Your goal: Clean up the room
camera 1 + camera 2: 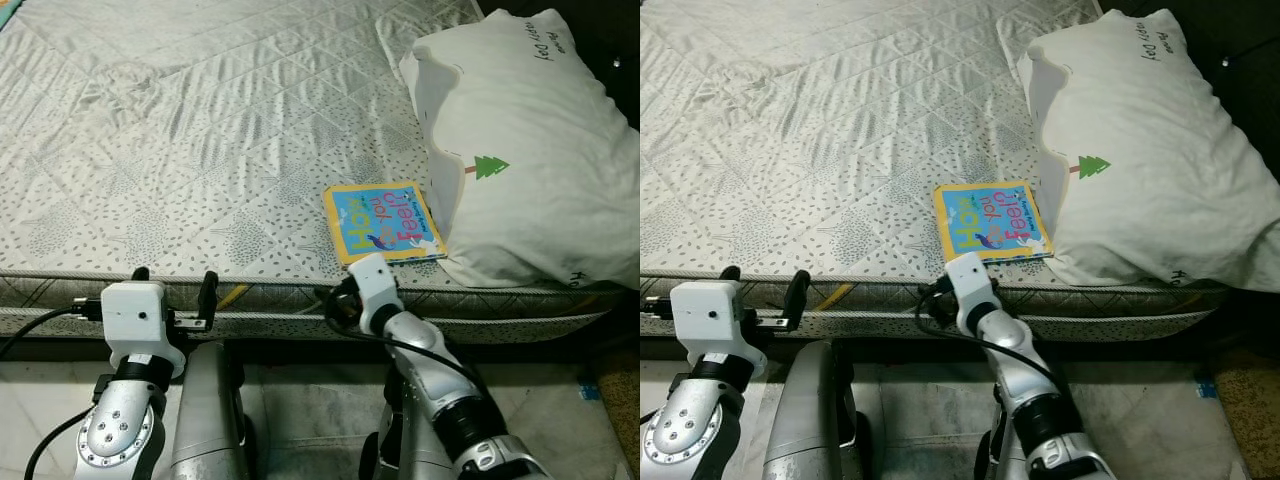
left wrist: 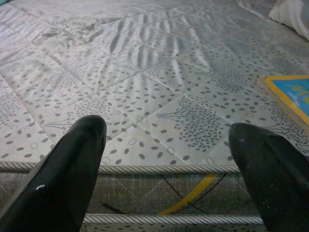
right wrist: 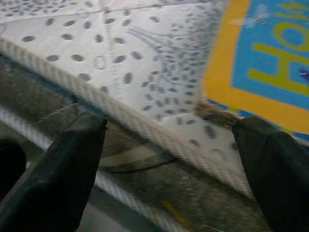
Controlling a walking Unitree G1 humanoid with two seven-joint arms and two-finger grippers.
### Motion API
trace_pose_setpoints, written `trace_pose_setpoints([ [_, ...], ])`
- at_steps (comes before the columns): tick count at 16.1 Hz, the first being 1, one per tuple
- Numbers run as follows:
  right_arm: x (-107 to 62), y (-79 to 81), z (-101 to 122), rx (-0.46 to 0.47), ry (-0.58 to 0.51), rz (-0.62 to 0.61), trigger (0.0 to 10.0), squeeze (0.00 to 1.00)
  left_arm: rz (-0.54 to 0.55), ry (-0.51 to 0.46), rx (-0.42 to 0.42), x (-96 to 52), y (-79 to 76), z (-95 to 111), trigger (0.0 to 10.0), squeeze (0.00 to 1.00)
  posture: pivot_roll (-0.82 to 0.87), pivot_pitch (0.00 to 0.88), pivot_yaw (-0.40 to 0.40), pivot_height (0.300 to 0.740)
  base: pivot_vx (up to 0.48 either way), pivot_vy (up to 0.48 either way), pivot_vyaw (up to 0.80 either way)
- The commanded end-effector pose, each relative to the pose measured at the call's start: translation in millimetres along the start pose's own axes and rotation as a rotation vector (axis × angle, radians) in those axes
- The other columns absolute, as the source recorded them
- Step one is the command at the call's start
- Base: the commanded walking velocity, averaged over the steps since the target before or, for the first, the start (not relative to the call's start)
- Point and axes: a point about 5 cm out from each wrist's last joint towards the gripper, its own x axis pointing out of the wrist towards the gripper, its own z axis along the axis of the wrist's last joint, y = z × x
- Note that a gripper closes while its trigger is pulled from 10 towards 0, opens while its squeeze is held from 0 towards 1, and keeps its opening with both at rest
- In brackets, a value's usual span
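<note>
My right gripper (image 3: 166,145) spread wide, empty, at the mattress (image 1: 200,150) edge just short of the book (image 1: 383,222), pillow (image 1: 525,150) beside it, left gripper (image 2: 166,145) wide open, empty

A bedroom in a home is shown. A bare quilted mattress (image 1: 230,130), printed with small trees and dots and edged with corded piping, is spread ahead of the right gripper (image 3: 169,145), and a white pillow (image 1: 530,150) with a small green tree on it is laid at its far right side. A children's picture book (image 1: 383,222) is seen just beyond that gripper, and pale tiled flooring (image 1: 310,420) is visible below the mattress edge.
</note>
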Motion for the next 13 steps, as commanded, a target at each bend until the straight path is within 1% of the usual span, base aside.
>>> trace_pose_setpoints([
  [1, -0.8, 4.0, -5, -0.001, 0.025, 0.019, 10.0, 0.00, -0.004, 0.017, 0.004, -2.0, 0.0, -4, 10.0, 0.00, 0.19, 0.210, -0.070, 0.534, 0.000, 0.000, 0.00],
  [7, 8.0, 22.0, 4, 0.006, 0.015, 0.058, 10.0, 0.00, 0.001, 0.021, 0.001, -3.4, -0.5, -5, 10.0, 0.00, 0.19, 0.218, -0.078, 0.534, 0.000, 0.000, 0.00],
  [9, 9.4, 24.0, 5, 0.008, 0.013, 0.058, 10.0, 0.00, 0.002, 0.021, 0.002, -3.4, -0.1, -5, 10.0, 0.00, 0.19, 0.218, -0.078, 0.534, 0.000, 0.000, 0.00],
  [11, 13.5, 29.9, 6, 0.011, 0.013, 0.055, 10.0, 0.00, 0.007, 0.022, 0.008, -4.8, 1.4, -4, 10.0, 0.00, 0.21, 0.228, -0.077, 0.534, 0.000, 0.000, 0.00],
  [13, 15.6, 30.9, 7, 0.011, 0.013, 0.049, 10.0, 0.00, 0.010, 0.025, 0.012, -6.7, 2.4, -4, 10.0, 0.00, 0.21, 0.233, -0.075, 0.534, 0.000, 0.000, 0.00],
])
